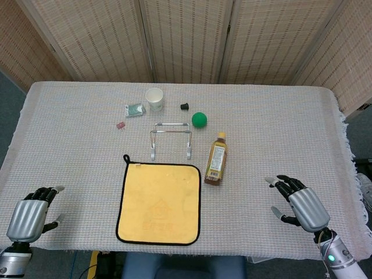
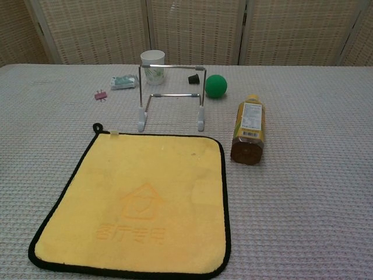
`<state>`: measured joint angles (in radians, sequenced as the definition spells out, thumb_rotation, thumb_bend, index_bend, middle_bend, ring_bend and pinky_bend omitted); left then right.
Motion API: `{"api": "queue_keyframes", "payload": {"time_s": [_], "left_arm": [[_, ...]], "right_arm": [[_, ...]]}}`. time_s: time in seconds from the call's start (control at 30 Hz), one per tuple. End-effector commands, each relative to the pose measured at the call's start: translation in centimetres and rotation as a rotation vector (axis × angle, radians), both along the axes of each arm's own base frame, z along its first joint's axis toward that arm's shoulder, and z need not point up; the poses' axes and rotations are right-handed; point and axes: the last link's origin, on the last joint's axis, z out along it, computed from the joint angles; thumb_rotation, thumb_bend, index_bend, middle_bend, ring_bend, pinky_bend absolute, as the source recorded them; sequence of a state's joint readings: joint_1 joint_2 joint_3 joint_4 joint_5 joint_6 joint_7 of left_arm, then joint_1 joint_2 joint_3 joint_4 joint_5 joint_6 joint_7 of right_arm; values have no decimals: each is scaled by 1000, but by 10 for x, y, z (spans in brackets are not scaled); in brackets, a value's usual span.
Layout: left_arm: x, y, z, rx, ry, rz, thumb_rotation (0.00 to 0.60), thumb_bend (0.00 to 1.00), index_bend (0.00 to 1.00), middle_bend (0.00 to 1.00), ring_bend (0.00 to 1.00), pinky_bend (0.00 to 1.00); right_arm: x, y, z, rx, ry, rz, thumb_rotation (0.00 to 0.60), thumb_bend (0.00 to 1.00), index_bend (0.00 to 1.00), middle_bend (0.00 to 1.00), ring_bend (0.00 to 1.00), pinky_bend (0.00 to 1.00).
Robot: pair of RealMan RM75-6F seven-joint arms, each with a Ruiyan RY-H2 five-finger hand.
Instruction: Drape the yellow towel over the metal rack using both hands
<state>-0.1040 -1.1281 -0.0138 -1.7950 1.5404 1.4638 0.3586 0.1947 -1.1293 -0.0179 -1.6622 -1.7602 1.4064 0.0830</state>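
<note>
Left hand point(image 1: 28, 216) is hovering at the near table edge, about 8 o'clock from the towel, fingers apart and holding nothing. Right hand point(image 1: 302, 204) is hovering near the front edge at about 4 o'clock from the towel, fingers spread, also gripping nothing. Neither hand is showing in the chest view.

The square yellow towel with black trim and a small hanging loop point(image 2: 135, 205) is lying flat on the white woven tablecloth point(image 1: 279, 133), well apart from both hands. At 12 o'clock from it, just beyond its far edge, the bare chrome wire rack point(image 2: 171, 96) is standing upright. At 2 o'clock from the towel, an amber drink bottle with a yellow label point(image 2: 248, 129) is lying on its side.

Further back: a green ball point(image 2: 215, 86) at 1 o'clock from the rack, a small black cap point(image 2: 193, 77), a white paper cup point(image 2: 152, 60), a pale green packet point(image 2: 123, 82), and a small pink clip point(image 2: 101, 94) at 10 o'clock from the rack.
</note>
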Motion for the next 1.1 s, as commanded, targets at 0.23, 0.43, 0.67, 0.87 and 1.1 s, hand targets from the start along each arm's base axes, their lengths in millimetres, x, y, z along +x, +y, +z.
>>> {"api": "queue_keyframes", "payload": {"time_s": [0.23,0.43,0.67,0.87,1.1], "left_arm": [[7,8,-21,-144,-19,-81,600,240,397,596,495,764],[16,10,-44,-253,-8,-181,600,240,428,701,584,859],[24,10,-68,-341,40,-263,600,240,465,819,684,912],[28,8,-87,-389,17,-297,600,240,479,848,706,927],[27,-3,-100,-449,10,-296,600,240,479,856,712,929]], "right_arm": [[17,-9,-23,96,16,77,600,327,133,355,255,252],[28,-15,-32,126,23,126,600,328,150,396,318,300],[39,-22,-40,147,30,161,600,327,161,475,415,396],[45,-27,-44,159,33,172,600,327,171,535,479,448],[46,-29,-49,177,39,169,600,327,180,566,506,455]]}}
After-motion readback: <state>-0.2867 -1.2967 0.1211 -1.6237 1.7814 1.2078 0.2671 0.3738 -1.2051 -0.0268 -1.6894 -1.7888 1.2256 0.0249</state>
